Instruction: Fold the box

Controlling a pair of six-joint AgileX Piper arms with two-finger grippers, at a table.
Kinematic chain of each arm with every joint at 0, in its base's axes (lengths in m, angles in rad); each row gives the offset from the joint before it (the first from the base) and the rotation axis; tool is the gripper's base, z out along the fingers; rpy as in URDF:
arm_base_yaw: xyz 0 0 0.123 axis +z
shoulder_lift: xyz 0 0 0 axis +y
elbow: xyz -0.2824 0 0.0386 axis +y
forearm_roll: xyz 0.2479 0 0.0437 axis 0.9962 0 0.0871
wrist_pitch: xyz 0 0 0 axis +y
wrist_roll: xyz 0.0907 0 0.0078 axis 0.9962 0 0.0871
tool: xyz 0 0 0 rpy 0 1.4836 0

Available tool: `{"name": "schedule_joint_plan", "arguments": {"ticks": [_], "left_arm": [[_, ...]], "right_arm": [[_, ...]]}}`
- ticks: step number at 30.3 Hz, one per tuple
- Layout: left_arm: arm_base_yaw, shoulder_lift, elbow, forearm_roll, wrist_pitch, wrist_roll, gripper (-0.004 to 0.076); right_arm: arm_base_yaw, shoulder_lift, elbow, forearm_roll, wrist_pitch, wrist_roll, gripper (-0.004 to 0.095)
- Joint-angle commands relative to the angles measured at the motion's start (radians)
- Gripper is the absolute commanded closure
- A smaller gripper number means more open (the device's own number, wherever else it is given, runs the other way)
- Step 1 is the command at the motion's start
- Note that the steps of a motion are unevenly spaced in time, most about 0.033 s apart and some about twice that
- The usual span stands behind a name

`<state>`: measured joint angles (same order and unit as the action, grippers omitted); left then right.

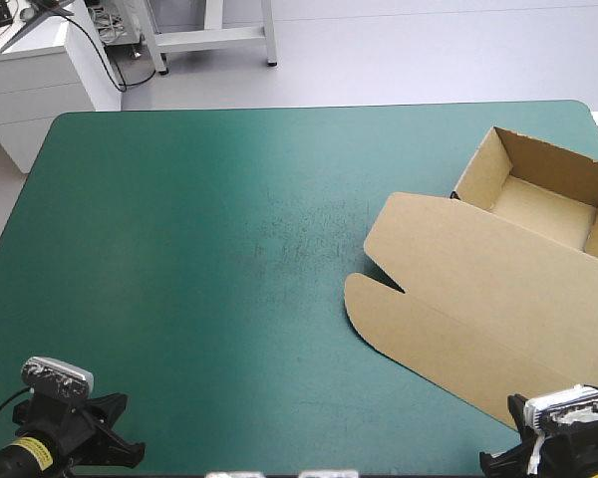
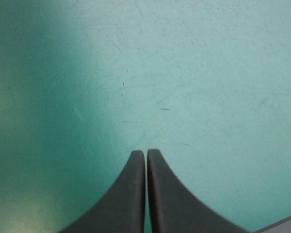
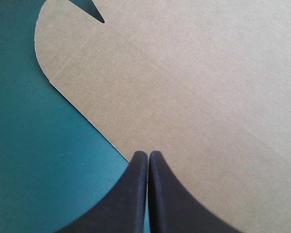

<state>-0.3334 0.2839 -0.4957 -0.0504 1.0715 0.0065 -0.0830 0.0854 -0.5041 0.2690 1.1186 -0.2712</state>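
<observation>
Box (image 1: 498, 289) sits on the right side of the table, on the teal-green cover (image 1: 199, 259), turned at a slant to the table's edges. It is brown board in the form of an open tray with the lid laid flat. The tray part is toward the far right corner: its walls are raised, the inside is bare and lighter on the floor, and its right end runs out of the high view. The lid spreads from the tray toward the near side and lies flat on the cover. A crease line runs parallel to the lid's outer edge, marking off a front strip. The strip's left end is rounded, and a narrow V-shaped notch is cut in where it meets the main panel. The board's surface looks clean and uncrushed. Right gripper (image 3: 148, 154): black fingers pressed together in one pointed arch with nothing between them, tips over the lid's near edge where board (image 3: 184, 87) meets cover. Left gripper (image 2: 146, 153): fingers likewise closed on nothing, above bare, lightly scratched cover (image 2: 184, 73) at the near left, well apart from the box.
</observation>
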Motion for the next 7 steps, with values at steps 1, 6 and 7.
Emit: {"name": "schedule_joint_plan", "arguments": {"ticks": [1,6,7], "left_arm": [[-0.002,0.012,-0.024,-0.012,-0.048,0.001,0.0732],[-0.002,0.012,-0.024,-0.012,-0.048,0.001,0.0732],[-0.002,0.012,-0.024,-0.012,-0.048,0.001,0.0732]], "right_arm": [[0.003,0.018,-0.024,0.022,-0.070,0.008,0.0922],[0.003,0.018,-0.024,0.022,-0.070,0.008,0.0922],[0.003,0.018,-0.024,0.022,-0.070,0.008,0.0922]]}}
